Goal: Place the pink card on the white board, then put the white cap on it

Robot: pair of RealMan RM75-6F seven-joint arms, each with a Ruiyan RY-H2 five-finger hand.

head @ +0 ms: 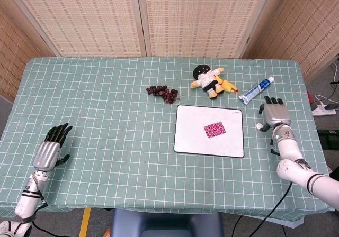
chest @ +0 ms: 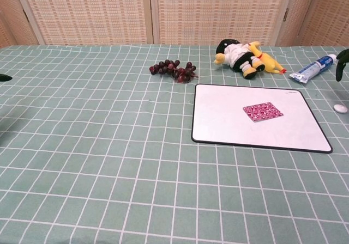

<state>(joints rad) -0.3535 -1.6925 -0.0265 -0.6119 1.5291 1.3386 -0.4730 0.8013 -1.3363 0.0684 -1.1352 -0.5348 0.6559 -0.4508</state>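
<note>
- Pink patterned rectangular card [head: 214, 129] is lying flat on the white black-rimmed board [head: 196, 139], right of board centre, well inside every edge; bare board showing all round it.
- Small white round cap [chest: 340, 108] is sitting on the green checked tablecloth [head: 106, 120] at mid right of the chest view, off the board's right edge, not touching it.
- Right hand [head: 274, 115] is hovering at mid right of the head view, right of the board; fingers spread, holding nothing. Cap is just beside its left side there; can't tell if touching.
- Left hand [head: 50, 149] is resting at lower left nr the table's front edge, fingers extended and slightly apart, holding nothing.
- Dark grape bunch [head: 163, 92], black-haired plush doll w/ yellow toy [head: 211, 81] and blue-white toothpaste tube [head: 256, 90] are lining the strip above the board's top edge.
- Wide open cloth is stretching across centre and left of frame.
</note>
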